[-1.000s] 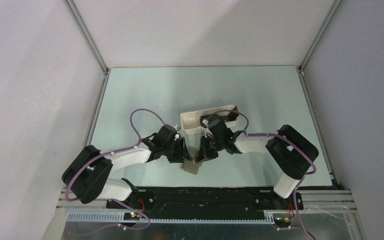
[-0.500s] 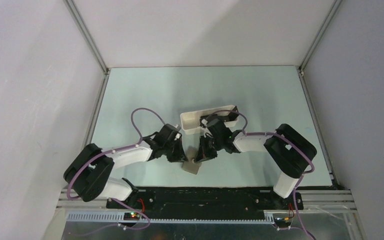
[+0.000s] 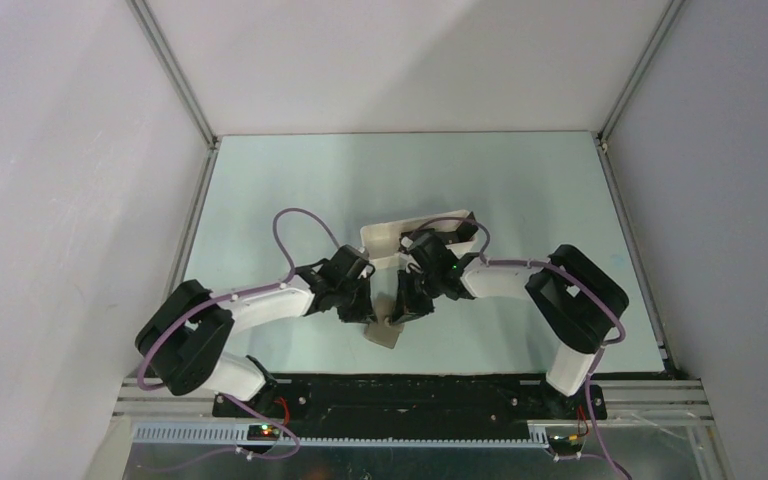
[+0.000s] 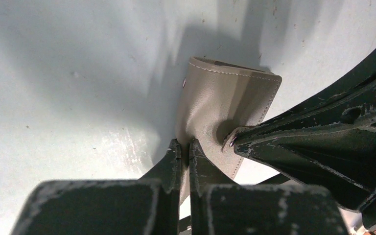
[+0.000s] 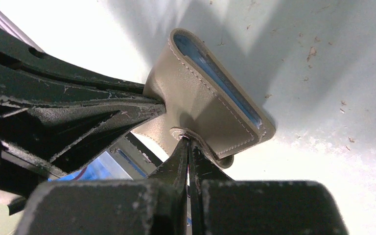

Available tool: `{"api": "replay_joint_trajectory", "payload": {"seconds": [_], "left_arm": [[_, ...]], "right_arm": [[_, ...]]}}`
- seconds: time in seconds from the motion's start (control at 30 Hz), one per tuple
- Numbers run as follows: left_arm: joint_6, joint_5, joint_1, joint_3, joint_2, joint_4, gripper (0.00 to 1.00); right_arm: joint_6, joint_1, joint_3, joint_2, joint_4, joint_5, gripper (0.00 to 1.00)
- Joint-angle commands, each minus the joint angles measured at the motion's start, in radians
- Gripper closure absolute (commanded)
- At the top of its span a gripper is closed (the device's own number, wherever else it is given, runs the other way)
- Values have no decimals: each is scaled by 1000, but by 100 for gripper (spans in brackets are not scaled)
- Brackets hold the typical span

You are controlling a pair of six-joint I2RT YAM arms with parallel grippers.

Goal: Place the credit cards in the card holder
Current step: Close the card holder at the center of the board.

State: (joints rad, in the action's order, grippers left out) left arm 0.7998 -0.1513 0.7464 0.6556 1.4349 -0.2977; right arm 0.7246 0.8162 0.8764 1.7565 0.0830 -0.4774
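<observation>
At left, gripped by the left pincer [image 4: 183,145] — closed tight on the folded spine side of the grey-brown wallet [image 4: 227,95], flat at the bench [image 4: 68,98]; whether touching it or just clear, impossible to tell. At right, matched by the right pincer [image 5: 186,142], likewise shut to a sliver on the strap's tab, close by the snap. Between the two, spread only a little. Blue lining visible down the open edge from the right wrist, hidden altogether from the left wrist, with only stitched outer skin and a stud on show there. From overhead alone, placed near the front middle of the bench, with a white tray [image 3: 390,240] just behind, partly under the right arm. No cards to be made out in any view. Judged to be the fastening of the wallet's strap. Next, probably, opening both pincers to let go of the wallet, then drawing both arms back.
</observation>
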Motion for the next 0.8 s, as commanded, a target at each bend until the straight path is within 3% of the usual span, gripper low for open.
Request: {"api": "replay_joint_trajectory", "payload": {"seconds": [0.0,0.23,0.4,0.57,0.63,0.7,0.73,0.77], "left_arm": [[-17,-18,60,-6,63,48,100],[-19,-16,67,-1,66,44,100],[-13,-14,68,-6,60,44,100],[-1,6,67,-11,29,44,96],[19,15,66,-18,-4,45,85],[40,32,65,-27,-53,45,67],[46,44,64,-39,-76,45,48],[65,75,57,-46,-125,46,39]], "right_arm": [[-52,28,43,113,127,296,100],[-71,82,138,226,311,420,100],[-90,120,159,271,349,475,100],[-137,120,147,114,299,425,100],[-140,114,145,0,281,397,100],[-131,96,145,-108,278,386,90],[-130,88,143,-140,278,383,81],[-127,71,136,-205,281,385,76]]}}
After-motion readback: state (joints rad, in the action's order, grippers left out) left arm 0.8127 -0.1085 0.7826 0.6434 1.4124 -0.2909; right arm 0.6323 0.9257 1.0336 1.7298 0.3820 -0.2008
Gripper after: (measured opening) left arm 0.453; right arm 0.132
